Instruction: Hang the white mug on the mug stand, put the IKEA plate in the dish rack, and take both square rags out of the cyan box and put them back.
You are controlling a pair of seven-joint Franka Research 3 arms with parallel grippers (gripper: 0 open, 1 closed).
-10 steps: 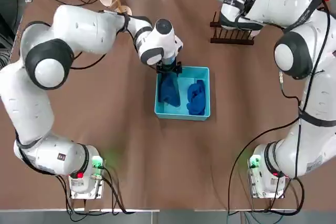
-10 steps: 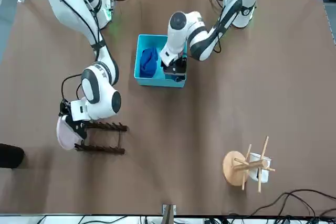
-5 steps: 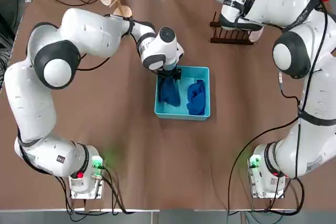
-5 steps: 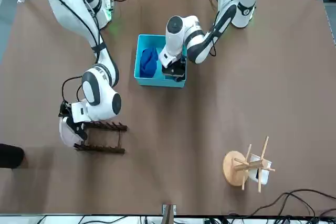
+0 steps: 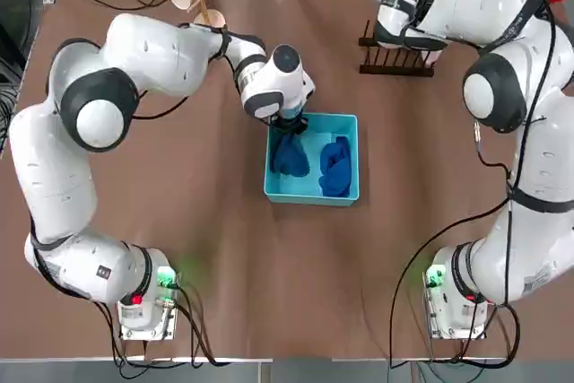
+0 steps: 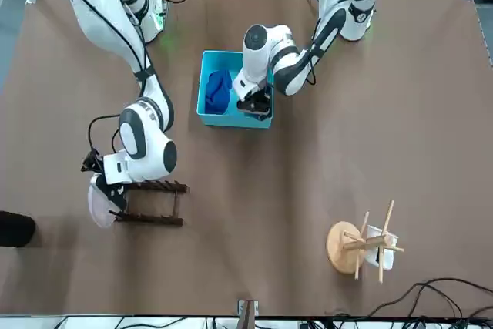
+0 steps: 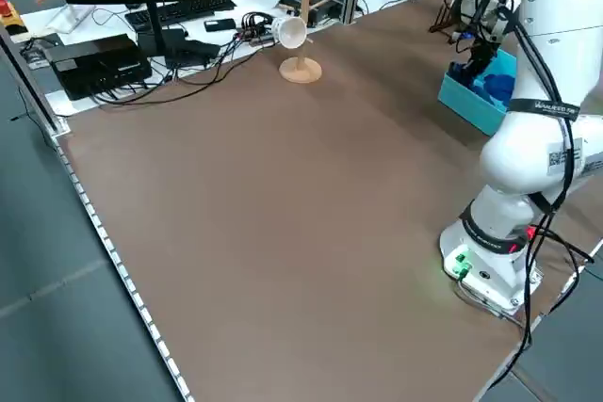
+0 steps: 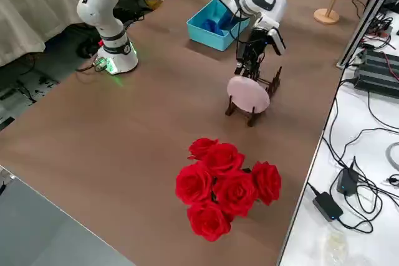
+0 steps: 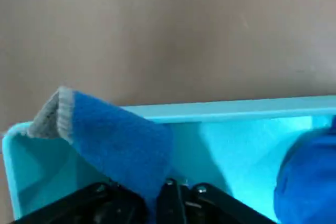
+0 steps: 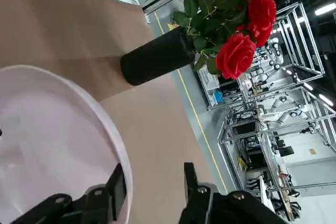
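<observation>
The left gripper (image 9: 167,211) has just closed its jaws on a square rag (image 9: 118,148) inside the cyan box (image 5: 345,193) — first rag ready to lift — while the right gripper's (image 10: 152,198) jaws are parting from the IKEA plate (image 8: 247,94), now in the dish rack (image 6: 154,203).

Left gripper (image 5: 289,123) reaching down mid-table, fingers pinched together on blue cloth. Right gripper (image 6: 98,182) raised at the far edge, fingers parted.
</observation>
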